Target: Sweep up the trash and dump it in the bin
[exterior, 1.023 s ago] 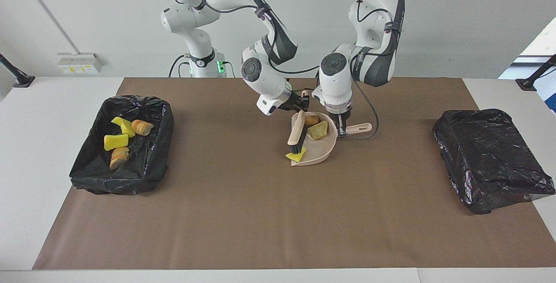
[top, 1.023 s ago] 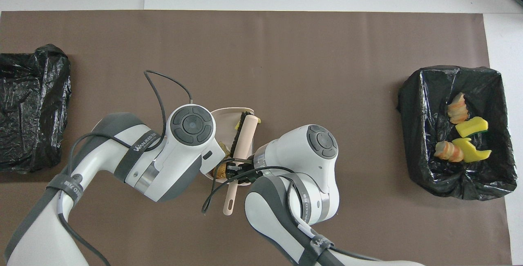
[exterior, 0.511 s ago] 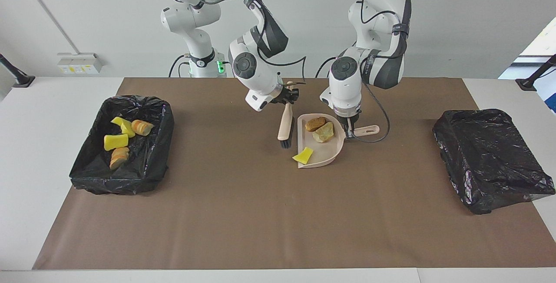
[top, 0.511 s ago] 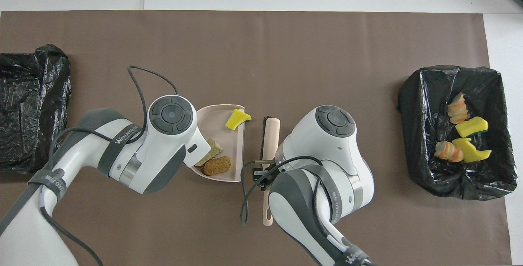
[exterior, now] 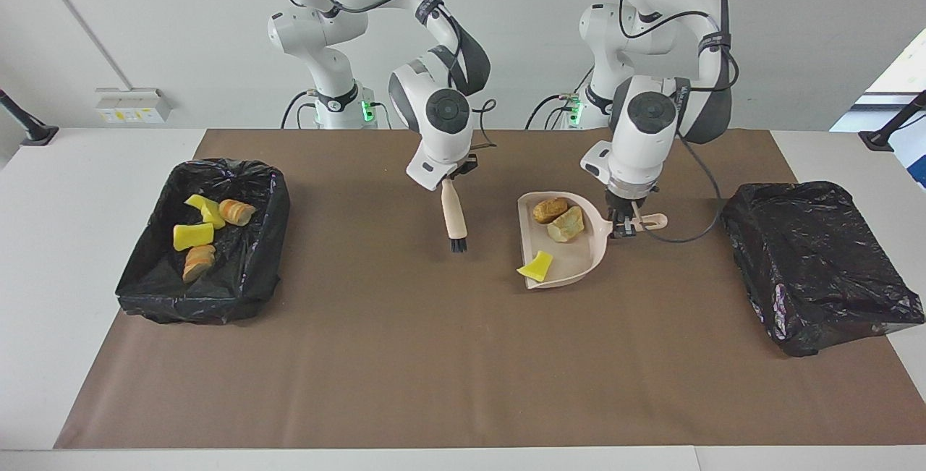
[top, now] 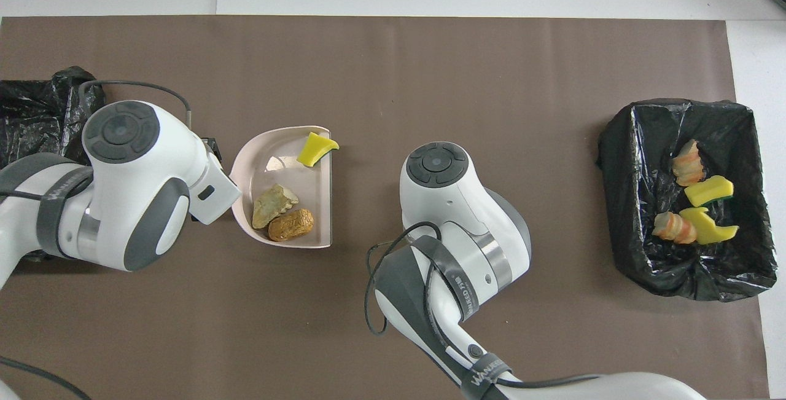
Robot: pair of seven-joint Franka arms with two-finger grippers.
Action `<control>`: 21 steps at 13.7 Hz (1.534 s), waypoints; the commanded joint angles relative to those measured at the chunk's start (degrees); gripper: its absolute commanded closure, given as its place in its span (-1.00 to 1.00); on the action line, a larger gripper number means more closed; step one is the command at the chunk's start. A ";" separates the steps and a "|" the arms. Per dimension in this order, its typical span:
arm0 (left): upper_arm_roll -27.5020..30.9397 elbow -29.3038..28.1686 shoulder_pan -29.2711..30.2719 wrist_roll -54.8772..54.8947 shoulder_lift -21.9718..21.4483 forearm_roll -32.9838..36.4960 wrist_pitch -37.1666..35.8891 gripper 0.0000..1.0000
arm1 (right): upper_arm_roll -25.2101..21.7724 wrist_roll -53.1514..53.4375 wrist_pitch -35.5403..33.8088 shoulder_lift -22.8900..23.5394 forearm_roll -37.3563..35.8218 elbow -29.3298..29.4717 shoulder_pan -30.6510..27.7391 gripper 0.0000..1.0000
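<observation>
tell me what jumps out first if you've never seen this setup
The beige dustpan, held by its handle in the left hand over the middle of the brown mat, carries three pieces of trash: a yellow wedge, a tan chunk and an orange-brown oval. Beside it the right hand holds a brush bristles down. More trash lies in the black-lined bin at the right arm's end.

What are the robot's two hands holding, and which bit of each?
The left gripper holds the dustpan by its handle. The right gripper holds the brush by its handle end, bristles down.
</observation>
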 commanded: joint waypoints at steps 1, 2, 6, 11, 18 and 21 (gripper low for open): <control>-0.49 0.48 7.99 8.49 -3.93 -4.90 -1.27 1.00 | 0.54 2.51 -2.79 1.24 -1.46 2.51 1.13 1.00; -0.40 3.37 11.59 12.96 -3.85 -6.40 -4.24 1.00 | 0.54 6.44 -2.79 0.80 1.60 1.99 2.80 1.00; -0.23 10.50 26.70 25.89 -2.53 -11.48 -9.45 1.00 | 0.63 16.66 -0.52 -0.77 13.38 -0.20 6.23 1.00; -0.14 25.23 40.61 43.03 6.50 -6.00 -9.81 1.00 | 0.72 14.84 6.61 -4.30 16.74 -8.91 8.70 1.00; -0.14 28.28 41.26 40.53 10.75 19.90 4.42 1.00 | 0.63 12.28 7.31 -7.20 16.48 -14.97 8.70 1.00; -0.14 22.75 38.80 34.37 9.69 37.03 6.88 1.00 | 0.63 11.31 7.84 -7.81 16.48 -16.47 8.53 1.00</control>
